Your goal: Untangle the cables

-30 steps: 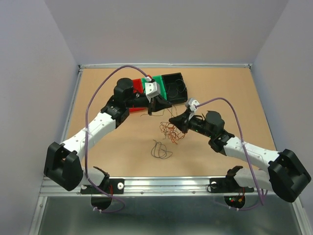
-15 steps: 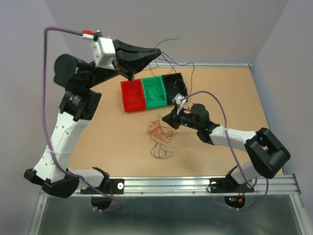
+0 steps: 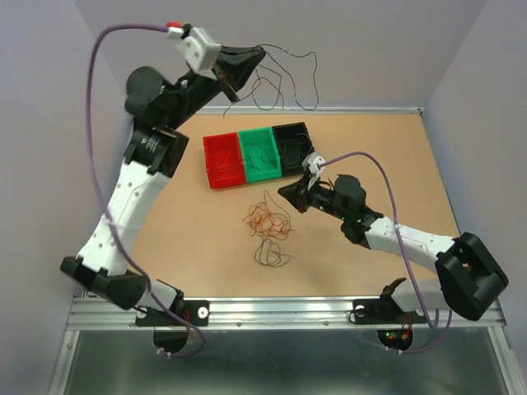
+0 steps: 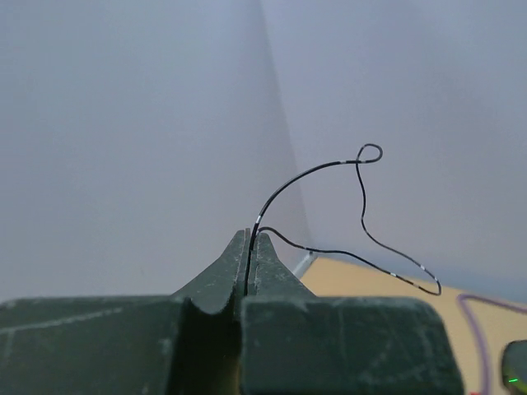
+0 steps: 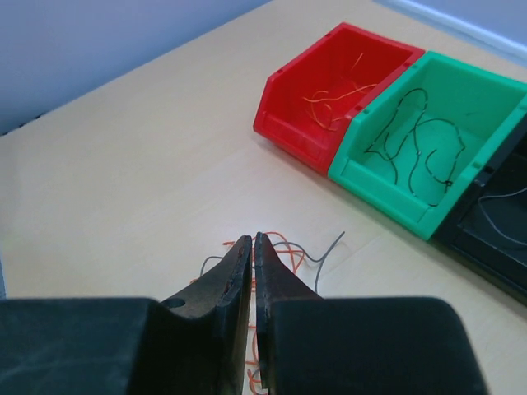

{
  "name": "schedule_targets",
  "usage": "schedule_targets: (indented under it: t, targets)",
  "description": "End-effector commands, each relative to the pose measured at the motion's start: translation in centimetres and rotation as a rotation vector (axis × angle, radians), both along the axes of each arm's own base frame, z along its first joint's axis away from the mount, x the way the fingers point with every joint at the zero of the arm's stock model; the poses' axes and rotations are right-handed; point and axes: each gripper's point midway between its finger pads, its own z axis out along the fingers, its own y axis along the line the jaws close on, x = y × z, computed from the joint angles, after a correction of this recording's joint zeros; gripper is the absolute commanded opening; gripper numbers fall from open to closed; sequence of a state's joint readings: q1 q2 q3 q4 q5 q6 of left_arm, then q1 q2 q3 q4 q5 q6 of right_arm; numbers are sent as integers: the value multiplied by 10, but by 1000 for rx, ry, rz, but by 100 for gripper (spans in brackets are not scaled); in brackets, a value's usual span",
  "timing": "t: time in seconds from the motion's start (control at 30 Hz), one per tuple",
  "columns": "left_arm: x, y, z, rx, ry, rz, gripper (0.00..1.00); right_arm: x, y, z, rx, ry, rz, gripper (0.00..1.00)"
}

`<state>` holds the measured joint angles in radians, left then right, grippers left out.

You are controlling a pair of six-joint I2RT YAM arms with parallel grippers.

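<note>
Clamping 1 black wire (image 4: 342, 163) tight in the left gripper (image 4: 249, 240) and holding it high in the air, above the far edge of the table (image 3: 189, 239). Rising there from bin level over the last second, and now carrying the wire wholly clear of the tangle (image 3: 268, 218), both ends dangling free.

Keeping the right gripper (image 5: 253, 239) low, just beside the tangle, closed tip to tip with nothing visibly pinched.

Leaving the orange tangle on the table in front of the red bin (image 3: 223, 161), green bin (image 3: 259, 154) and black bin (image 3: 294, 146), dragged a little leftward by the pull. Leaving 1 dark loop (image 3: 270, 252) just nearer the bases.

Counting 1 strand as freed, judging by this. Probably heading next for a bin, perhaps green, which already holds dark wires. Still facing the orange knot.
</note>
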<state>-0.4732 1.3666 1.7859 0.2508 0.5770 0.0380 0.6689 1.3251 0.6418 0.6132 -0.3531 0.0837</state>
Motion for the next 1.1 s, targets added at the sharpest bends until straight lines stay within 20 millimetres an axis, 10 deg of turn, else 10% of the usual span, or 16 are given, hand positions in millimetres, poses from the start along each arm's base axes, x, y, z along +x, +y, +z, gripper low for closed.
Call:
schedule_targets:
  t: [0.0,0.33,0.63,1.07]
  targets:
    - [77,-4,-48,42,134,126,0,1,-17,16,52,-24,-96,10]
    - [146,11,-143,-75,245,333,0,10,-89,38,145,-37,-467,7]
    - [214,51,-219,-378,568,711,0,4,-99,44,170,-48,-487,7]
    - [217,65,-324,-486,545,1005,0,3,-95,45,174,-41,-469,7]
